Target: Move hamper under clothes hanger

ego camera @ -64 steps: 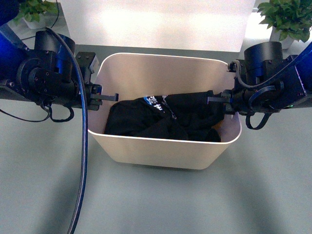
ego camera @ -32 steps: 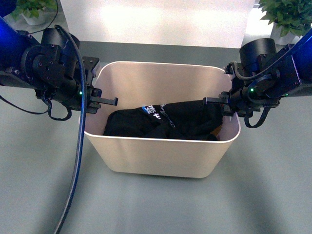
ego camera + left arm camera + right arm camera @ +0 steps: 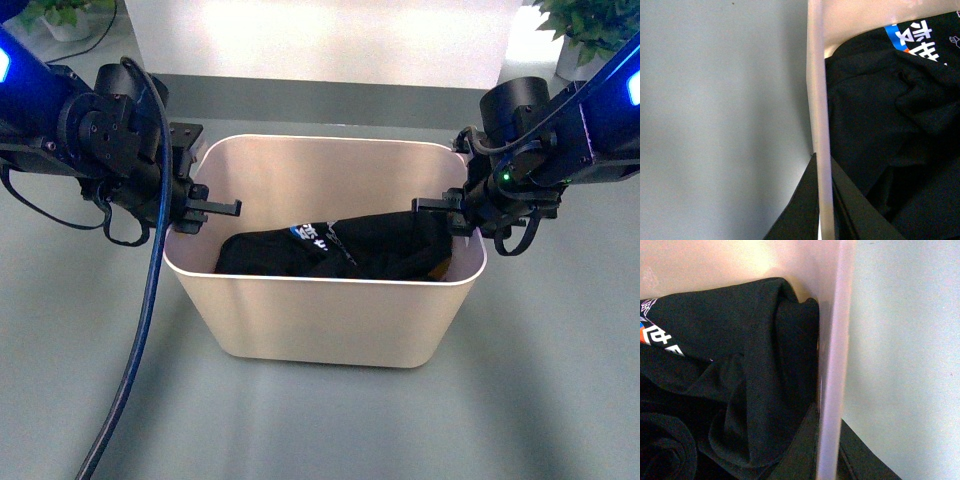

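Beige plastic, the hamper sits in the centre of the front view on a grey floor, with black clothes bunched inside. At the frame's left, the left gripper pinches the rim of one short side, one finger inside the wall and one outside. At the right, the right gripper clamps the opposite rim the same way. Both wrist views agree: the rim runs straight between dark fingers.

The hanger is not in view, so how far the hamper has to go cannot be told.

The hold looks thin, on a smooth rolled edge only. If the arms travel at unequal pace or drift apart, one pinch could slide off and the tub would swing or drop on that side. Squeezing inward could bow the walls. The cable hanging at the lower left could snag the hamper's corner.
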You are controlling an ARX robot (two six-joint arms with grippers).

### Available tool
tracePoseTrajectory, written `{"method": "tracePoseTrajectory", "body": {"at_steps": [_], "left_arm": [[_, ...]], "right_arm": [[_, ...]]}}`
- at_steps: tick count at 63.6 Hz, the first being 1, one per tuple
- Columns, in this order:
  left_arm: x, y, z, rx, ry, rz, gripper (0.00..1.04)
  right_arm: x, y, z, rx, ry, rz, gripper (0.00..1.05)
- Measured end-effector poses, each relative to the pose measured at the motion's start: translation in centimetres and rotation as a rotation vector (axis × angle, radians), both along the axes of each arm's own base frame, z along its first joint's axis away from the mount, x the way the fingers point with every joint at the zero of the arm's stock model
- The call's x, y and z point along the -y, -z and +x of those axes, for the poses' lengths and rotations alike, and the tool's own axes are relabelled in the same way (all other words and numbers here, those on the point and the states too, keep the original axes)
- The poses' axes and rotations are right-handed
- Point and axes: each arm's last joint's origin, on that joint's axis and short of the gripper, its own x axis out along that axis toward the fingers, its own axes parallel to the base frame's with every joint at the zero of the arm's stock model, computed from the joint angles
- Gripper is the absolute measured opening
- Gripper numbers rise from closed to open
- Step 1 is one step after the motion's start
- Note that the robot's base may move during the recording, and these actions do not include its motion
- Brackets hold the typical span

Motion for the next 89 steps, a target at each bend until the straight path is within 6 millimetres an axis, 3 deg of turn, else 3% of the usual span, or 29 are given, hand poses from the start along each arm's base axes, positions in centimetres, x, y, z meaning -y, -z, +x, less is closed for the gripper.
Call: {"method": "tracePoseTrajectory", "body": {"at_steps": [20,22,43,56,58,73,89], "left_arm": [[-0.1,0.7,0.1,-0.022,-0.007,0.01,0.04],[-0.1,0.7,0.1,-0.021,-0.006,0.012,0.09],[0.0,0.3,0.4,0.003,0.008,0.009,0.55],[0.4,-2.3,0.6,0.087,0.028,-0.02,1.0],[0.5,-3.0,0.6,0.108,0.038,-0.031,0.99],[1.1,-6.7,0.1,0.19,0.065,-0.072,0.98],[1.0,-10.2,-1.8,0.318,0.027,-0.091,0.98]], "right_arm": [[0.0,1.1,0.3,-0.033,-0.002,-0.001,0.06],[0.0,1.1,0.3,-0.033,-0.001,-0.001,0.06],[0.9,1.2,0.5,-0.02,0.016,-0.023,0.52],[0.6,-0.7,0.7,0.047,0.002,-0.026,0.95],[0.5,-1.4,0.7,0.063,-0.001,-0.026,0.99],[0.0,-4.9,0.6,0.162,-0.011,-0.017,0.97],[-0.6,-10.6,-2.0,0.422,0.034,-0.073,0.97]]}}
